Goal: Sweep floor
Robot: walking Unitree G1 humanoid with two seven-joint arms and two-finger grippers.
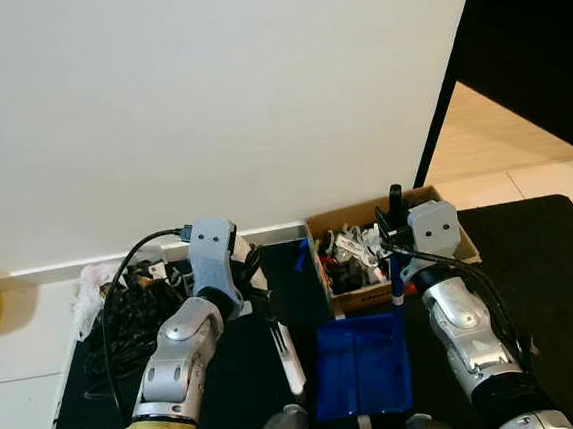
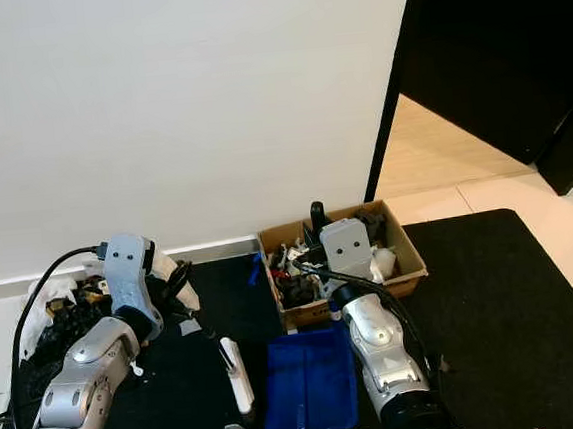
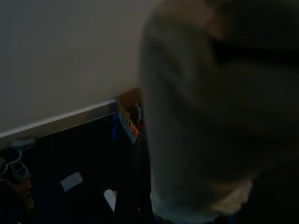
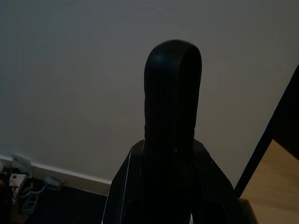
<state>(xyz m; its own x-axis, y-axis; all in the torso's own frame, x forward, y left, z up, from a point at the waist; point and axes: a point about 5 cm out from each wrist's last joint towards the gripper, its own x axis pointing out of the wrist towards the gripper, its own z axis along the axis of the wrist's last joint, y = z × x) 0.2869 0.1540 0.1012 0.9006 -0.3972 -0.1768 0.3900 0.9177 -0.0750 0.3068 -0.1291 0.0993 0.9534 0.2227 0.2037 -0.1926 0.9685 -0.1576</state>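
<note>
No readable text, brand, number or sign.

The cardboard box (image 1: 390, 251) at the wall edge of the black mat (image 1: 533, 283) carries an orange patch on its left side face, and the left wrist view shows the same patch as an orange label, but its print is too small and blurred to read. A small white slip (image 3: 71, 181) on the mat looks blank.
</note>
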